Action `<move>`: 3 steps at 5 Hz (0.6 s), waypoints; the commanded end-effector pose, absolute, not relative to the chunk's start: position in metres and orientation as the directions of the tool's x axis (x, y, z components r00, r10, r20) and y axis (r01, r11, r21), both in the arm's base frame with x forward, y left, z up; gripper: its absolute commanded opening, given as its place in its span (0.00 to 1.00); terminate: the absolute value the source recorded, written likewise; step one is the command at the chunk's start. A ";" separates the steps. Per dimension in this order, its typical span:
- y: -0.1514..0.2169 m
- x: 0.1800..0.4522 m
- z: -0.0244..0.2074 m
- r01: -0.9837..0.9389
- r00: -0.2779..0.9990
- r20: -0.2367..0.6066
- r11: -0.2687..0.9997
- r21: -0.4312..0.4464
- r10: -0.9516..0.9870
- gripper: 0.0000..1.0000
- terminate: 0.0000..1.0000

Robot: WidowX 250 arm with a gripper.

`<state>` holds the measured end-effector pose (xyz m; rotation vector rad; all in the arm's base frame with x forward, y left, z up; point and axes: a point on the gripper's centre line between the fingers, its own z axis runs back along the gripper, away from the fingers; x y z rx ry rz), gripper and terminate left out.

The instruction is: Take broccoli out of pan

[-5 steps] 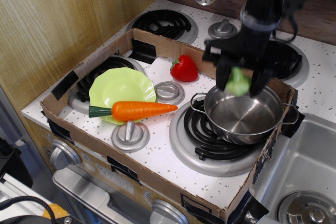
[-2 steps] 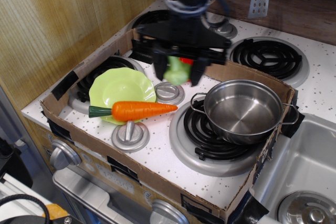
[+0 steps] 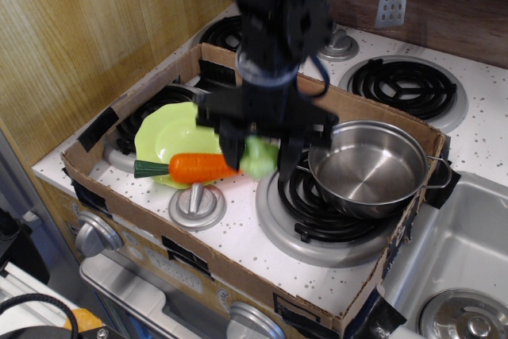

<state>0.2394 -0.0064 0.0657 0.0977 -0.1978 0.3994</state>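
Observation:
My gripper (image 3: 259, 155) is shut on the pale lime-green toy broccoli (image 3: 259, 159) and holds it just above the stovetop, left of the pan and beside the carrot's tip. The pan (image 3: 369, 168), a shiny steel pot with wire loop handles, stands empty on the front right burner. The black arm reaches down from the top of the view and hides the middle of the stove behind it.
An orange carrot (image 3: 190, 167) lies across the lime-green plate (image 3: 168, 134) at the left. A low cardboard wall (image 3: 198, 263) rings the work area. Silver knobs (image 3: 196, 204) sit on the stovetop. A sink (image 3: 456, 275) lies at the right.
The gripper carried the broccoli from above the pan leftward across the stove, then forward and down to just left of the pan. The strawberry is now hidden behind the arm.

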 end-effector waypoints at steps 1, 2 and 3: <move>-0.015 0.231 0.039 -0.455 0.879 0.185 0.889 0.048 0.440 0.00 0.00; -0.016 0.225 0.025 -0.487 0.858 0.213 0.872 0.051 0.467 0.00 0.00; -0.015 0.218 0.015 -0.502 0.843 0.247 0.864 0.045 0.477 0.00 0.00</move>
